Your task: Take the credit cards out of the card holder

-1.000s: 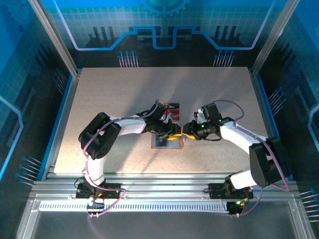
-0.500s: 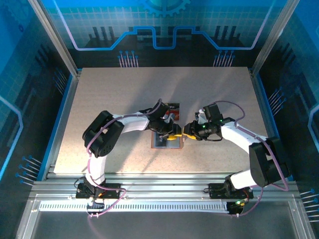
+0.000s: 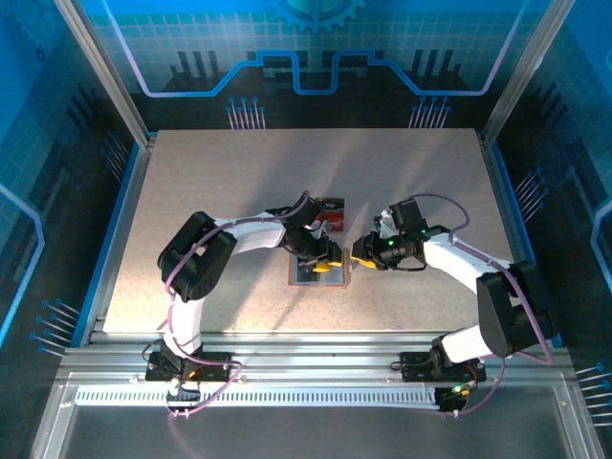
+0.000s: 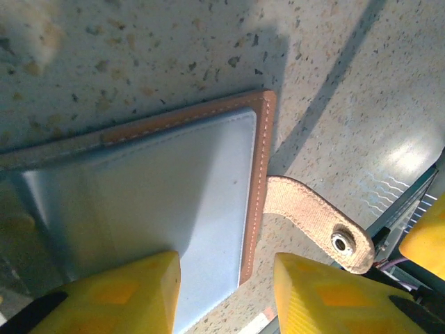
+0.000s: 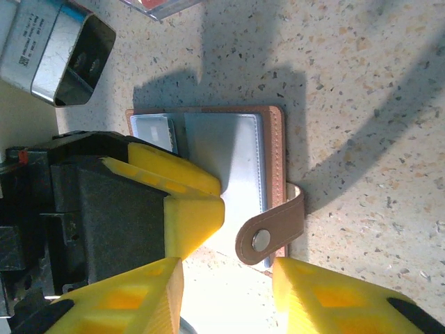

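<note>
The card holder (image 3: 308, 275) lies spread open on the table, grey pockets up, with a brown rim. In the left wrist view the card holder (image 4: 160, 174) has its tan tab (image 4: 316, 221) sticking out to the side. My left gripper (image 4: 226, 299) stands open low over the holder's corner, one finger over the grey pocket and the other over bare table beside the tab. My right gripper (image 5: 226, 299) is open beside the card holder (image 5: 233, 156), with the snap tab (image 5: 272, 232) curled up just ahead of its jaws. A red credit card (image 3: 332, 218) lies just behind the holder.
The speckled table (image 3: 220, 191) has free room to the left, right and back. Both arms meet at the middle, with the left gripper's yellow fingers (image 5: 182, 195) close to the right gripper. A clear-edged red item (image 5: 163, 5) sits at the top of the right wrist view.
My left gripper has swung down and left onto the holder, away from the right gripper it nearly touched. Its jaws widened slightly. The right arm barely moved.
</note>
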Available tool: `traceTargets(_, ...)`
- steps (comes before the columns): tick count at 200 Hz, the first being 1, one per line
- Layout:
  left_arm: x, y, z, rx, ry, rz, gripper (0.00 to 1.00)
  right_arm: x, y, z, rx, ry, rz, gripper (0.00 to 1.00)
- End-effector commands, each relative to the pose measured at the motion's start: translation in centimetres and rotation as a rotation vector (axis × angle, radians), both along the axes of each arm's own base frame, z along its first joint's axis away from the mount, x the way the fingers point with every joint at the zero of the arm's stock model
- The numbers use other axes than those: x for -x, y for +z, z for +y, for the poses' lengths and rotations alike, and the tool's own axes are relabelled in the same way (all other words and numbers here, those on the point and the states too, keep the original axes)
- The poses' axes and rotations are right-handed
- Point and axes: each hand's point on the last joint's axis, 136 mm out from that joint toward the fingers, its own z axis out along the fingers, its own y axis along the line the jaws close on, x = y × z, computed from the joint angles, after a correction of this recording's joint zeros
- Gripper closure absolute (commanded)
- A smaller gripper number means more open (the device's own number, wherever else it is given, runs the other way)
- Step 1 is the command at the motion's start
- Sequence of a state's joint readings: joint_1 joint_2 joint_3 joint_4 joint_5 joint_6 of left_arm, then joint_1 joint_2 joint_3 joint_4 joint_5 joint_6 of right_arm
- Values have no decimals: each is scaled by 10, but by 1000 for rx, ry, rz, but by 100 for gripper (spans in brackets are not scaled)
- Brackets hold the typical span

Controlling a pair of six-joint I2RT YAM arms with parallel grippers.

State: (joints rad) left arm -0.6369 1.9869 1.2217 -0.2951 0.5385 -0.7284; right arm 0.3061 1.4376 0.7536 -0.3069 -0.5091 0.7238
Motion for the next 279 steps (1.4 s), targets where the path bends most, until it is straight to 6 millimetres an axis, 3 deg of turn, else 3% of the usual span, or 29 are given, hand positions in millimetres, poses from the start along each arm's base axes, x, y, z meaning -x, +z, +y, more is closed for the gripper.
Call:
traceTargets(1, -2, 1, 4, -27, -7, -10, 60, -3, 10, -1, -11, 6, -12, 61)
traceTargets(112, -21, -10, 3, -16, 53, -26, 60, -5, 17, -1, -11, 6, -22, 61)
traceTargets(137, -25, -1, 2, -13, 56, -46, 59, -6, 19, -1, -13, 5, -28, 61)
traceTargets(206, -35, 47, 2, 24, 58, -129, 59, -12, 29, 6, -25, 21, -48, 61)
traceTargets(279, -31, 47, 36, 13, 129, -131, 59, -24, 32, 34, -36, 83, -52, 61)
